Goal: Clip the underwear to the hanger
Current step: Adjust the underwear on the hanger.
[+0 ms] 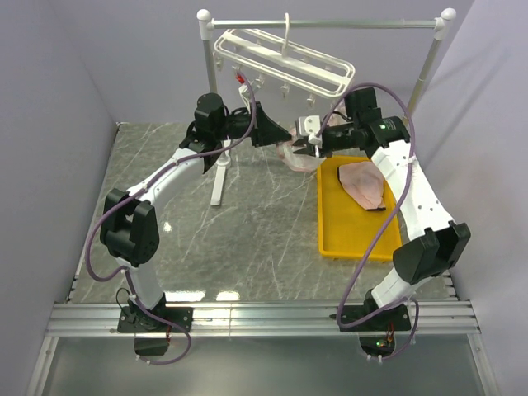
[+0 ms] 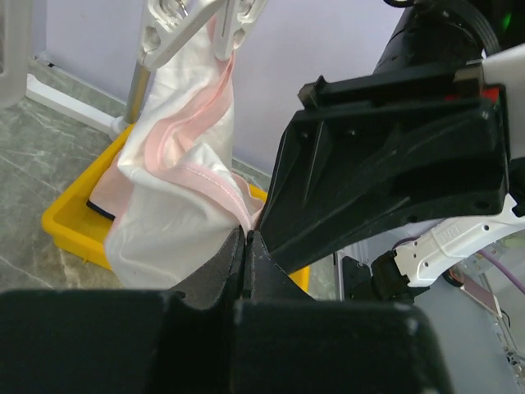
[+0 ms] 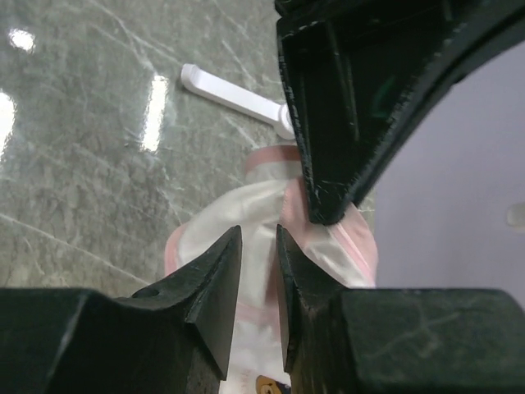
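The white hanger (image 1: 280,62) hangs from the rail at the back, its clips dangling. Just below it, a pale pink underwear (image 1: 299,158) is held in the air by my left gripper. My left gripper (image 1: 285,136) is shut on the fabric's edge (image 2: 246,236). The cloth (image 2: 172,205) rises from there to white clips (image 2: 164,29) at the frame's top; I cannot tell whether they pinch it. My right gripper (image 1: 309,144) meets it from the right. Its jaws (image 3: 259,238) stand a narrow gap apart with the underwear (image 3: 246,201) just beyond their tips.
A yellow tray (image 1: 330,239) lies at the right with another pink underwear (image 1: 363,183) in it. The grey rail stand (image 1: 322,23) spans the back, and its white foot (image 1: 219,177) stands on the marble table beside my left arm.
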Controlling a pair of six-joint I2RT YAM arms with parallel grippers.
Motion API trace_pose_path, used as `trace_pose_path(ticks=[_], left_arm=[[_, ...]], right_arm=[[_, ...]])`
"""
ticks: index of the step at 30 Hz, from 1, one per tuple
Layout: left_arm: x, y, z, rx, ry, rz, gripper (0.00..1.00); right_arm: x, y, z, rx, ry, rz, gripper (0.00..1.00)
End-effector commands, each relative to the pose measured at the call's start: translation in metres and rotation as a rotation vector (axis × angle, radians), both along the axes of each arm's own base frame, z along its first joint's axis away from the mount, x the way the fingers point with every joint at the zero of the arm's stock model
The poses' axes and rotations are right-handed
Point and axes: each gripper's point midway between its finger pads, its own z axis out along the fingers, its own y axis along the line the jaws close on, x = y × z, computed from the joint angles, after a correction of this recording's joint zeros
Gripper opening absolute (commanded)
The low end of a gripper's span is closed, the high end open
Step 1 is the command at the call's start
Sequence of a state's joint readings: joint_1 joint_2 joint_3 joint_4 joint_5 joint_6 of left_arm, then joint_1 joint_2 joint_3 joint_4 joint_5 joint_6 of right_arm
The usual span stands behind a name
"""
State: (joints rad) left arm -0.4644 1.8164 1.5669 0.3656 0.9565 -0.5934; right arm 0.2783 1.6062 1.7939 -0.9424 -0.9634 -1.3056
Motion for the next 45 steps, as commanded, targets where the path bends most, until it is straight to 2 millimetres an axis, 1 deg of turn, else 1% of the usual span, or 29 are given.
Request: trace_pose_path(ticks=[1, 2, 6, 9, 10, 12, 15, 16, 17, 21, 22, 24, 25, 26, 27, 28, 29, 34, 36, 37, 39, 40, 41, 42, 45], left_arm=[[-0.013, 0.003, 0.035, -0.026, -0.119, -0.024, 0.01], [-0.013, 0.003, 0.035, -0.025, -0.12, -0.025, 0.01], [-0.013, 0.003, 0.035, -0.024, -0.131, -0.028, 0.0], [-0.014, 0.003, 0.031, -0.012, -0.136, -0.034, 0.0], [-0.015, 0.004, 0.03, -0.009, -0.137, -0.035, 0.0], [-0.017, 0.004, 0.029, -0.007, -0.145, -0.045, 0.0], [-0.019, 0.005, 0.028, -0.005, -0.146, -0.05, 0.0], [-0.019, 0.006, 0.029, -0.007, -0.151, -0.048, 0.0], [-0.019, 0.005, 0.028, -0.003, -0.152, -0.047, 0.0], [-0.02, 0.005, 0.029, -0.001, -0.163, -0.056, 0.0], [-0.02, 0.005, 0.028, 0.001, -0.162, -0.054, 0.0], [-0.018, 0.006, 0.029, 0.005, -0.173, -0.052, 0.0], [-0.018, 0.006, 0.029, 0.007, -0.175, -0.051, 0.0], [-0.017, 0.005, 0.031, 0.007, -0.188, -0.052, 0.0], [-0.016, 0.005, 0.03, 0.01, -0.19, -0.049, 0.0], [-0.015, 0.005, 0.031, 0.011, -0.192, -0.048, 0.0], [-0.015, 0.006, 0.032, 0.008, -0.192, -0.047, 0.01], [-0.015, 0.006, 0.033, 0.005, -0.197, -0.048, 0.01], [-0.016, 0.007, 0.033, 0.005, -0.202, -0.051, 0.01], [-0.017, 0.007, 0.034, 0.005, -0.206, -0.052, 0.01], [-0.017, 0.007, 0.033, 0.007, -0.207, -0.052, 0.01], [-0.017, 0.008, 0.031, 0.011, -0.206, -0.052, 0.0], [-0.018, 0.007, 0.03, 0.014, -0.205, -0.055, 0.0], [-0.017, 0.007, 0.03, 0.016, -0.205, -0.054, 0.0], [-0.016, 0.008, 0.027, 0.021, -0.209, -0.055, 0.0]], right_arm=[[-0.003, 0.002, 0.014, -0.026, -0.067, 0.006, 0.3], [-0.001, 0.001, 0.012, -0.034, -0.062, -0.001, 0.3], [0.005, 0.0, 0.013, -0.037, -0.059, -0.022, 0.3], [0.008, -0.006, 0.016, -0.033, -0.064, -0.049, 0.32], [0.009, -0.008, 0.018, -0.031, -0.069, -0.059, 0.34], [0.013, -0.013, 0.014, -0.044, -0.07, -0.077, 0.38], [0.019, -0.016, 0.015, -0.044, -0.068, -0.093, 0.42], [0.021, -0.015, 0.015, -0.042, -0.063, -0.094, 0.46], [0.023, -0.016, 0.015, -0.039, -0.062, -0.098, 0.46], [0.026, -0.014, 0.015, -0.045, -0.061, -0.094, 0.47], [0.026, -0.014, 0.012, -0.053, -0.053, -0.091, 0.45], [0.026, -0.014, 0.013, -0.06, -0.06, -0.084, 0.42], [0.025, -0.015, 0.006, -0.073, -0.031, -0.081, 0.38], [0.025, -0.015, 0.008, -0.078, -0.033, -0.079, 0.36], [0.024, -0.015, 0.006, -0.088, -0.034, -0.072, 0.35], [0.023, -0.017, 0.001, -0.103, -0.012, -0.07, 0.33], [0.022, -0.017, 0.0, -0.11, -0.011, -0.068, 0.32], [0.021, -0.021, -0.007, -0.138, -0.001, -0.07, 0.32], [0.022, -0.021, -0.006, -0.142, 0.0, -0.076, 0.33], [0.023, -0.02, -0.007, -0.142, 0.004, -0.077, 0.35], [0.024, -0.019, -0.006, -0.133, 0.015, -0.083, 0.39], [0.025, -0.019, -0.002, -0.122, 0.006, -0.088, 0.45], [0.026, -0.018, -0.001, -0.115, 0.007, -0.093, 0.46], [0.027, -0.018, 0.005, -0.1, -0.003, -0.104, 0.46], [0.03, -0.019, 0.015, -0.063, -0.003, -0.121, 0.45]])
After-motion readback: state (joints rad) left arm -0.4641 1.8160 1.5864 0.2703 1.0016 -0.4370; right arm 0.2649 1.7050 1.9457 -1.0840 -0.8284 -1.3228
